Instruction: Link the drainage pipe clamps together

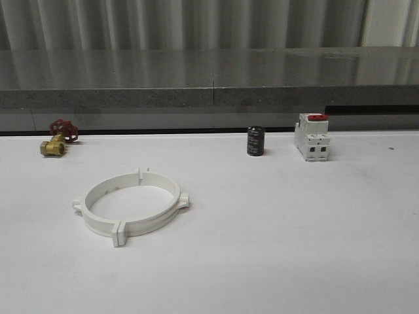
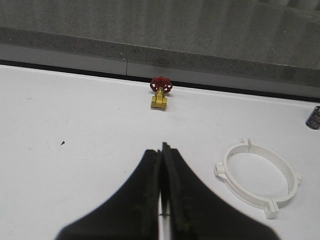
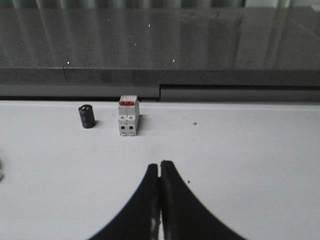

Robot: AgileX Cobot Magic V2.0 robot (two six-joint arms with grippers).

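Note:
The drainage pipe clamps (image 1: 131,204) lie on the white table left of centre, two white half-rings joined into one wide ring with flanges meeting at front and back. The same clamps (image 2: 259,177) appear in the left wrist view, off to one side of my left gripper (image 2: 161,150), which is shut with nothing between its black fingers and hangs over bare table. My right gripper (image 3: 160,165) is shut too, empty, over bare table some way in front of the breaker.
A brass valve with a red handle (image 1: 57,139) sits at the back left. A black capacitor (image 1: 255,141) and a white red-topped breaker (image 1: 311,137) stand at the back right. A grey ledge (image 1: 209,98) runs along the table's far edge.

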